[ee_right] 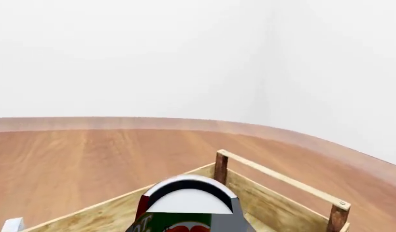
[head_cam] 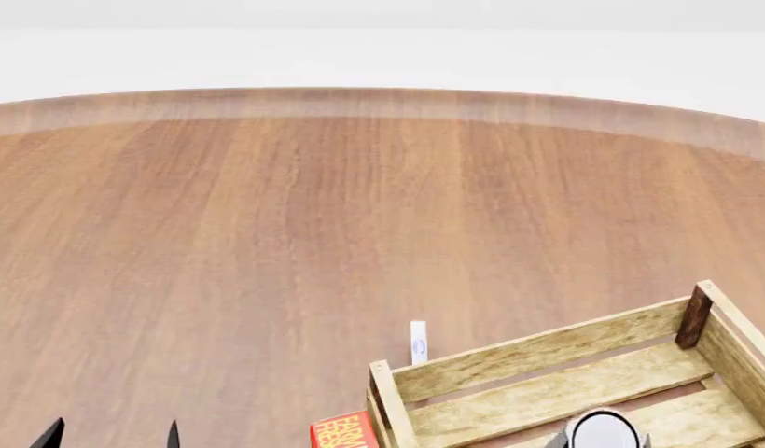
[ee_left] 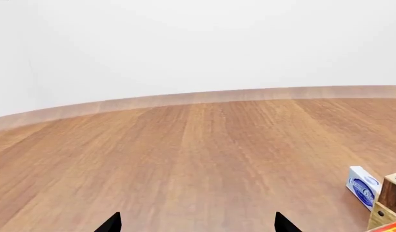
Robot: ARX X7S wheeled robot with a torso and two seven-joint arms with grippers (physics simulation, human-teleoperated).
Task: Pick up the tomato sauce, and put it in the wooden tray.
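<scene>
The tomato sauce [ee_right: 187,202] is a can with a red and green label and a silver-white top. It fills the near part of the right wrist view. My right gripper [head_cam: 603,443] is shut on it, and a dark fingertip shows at each side of the can [head_cam: 603,427] in the head view. The can is over the inside of the wooden tray [head_cam: 538,353], a light slatted crate with darker corner posts [ee_right: 220,166]. Whether the can rests on the tray floor is hidden. My left gripper [ee_left: 198,224] is open over bare table at the near left [head_cam: 113,436], with nothing between its fingers.
A white and blue box [head_cam: 418,342] stands just beyond the tray's far left corner and also shows in the left wrist view [ee_left: 363,187]. A red box [head_cam: 345,431] lies against the tray's left end. The round wooden table [head_cam: 296,215] ends at a curved far edge.
</scene>
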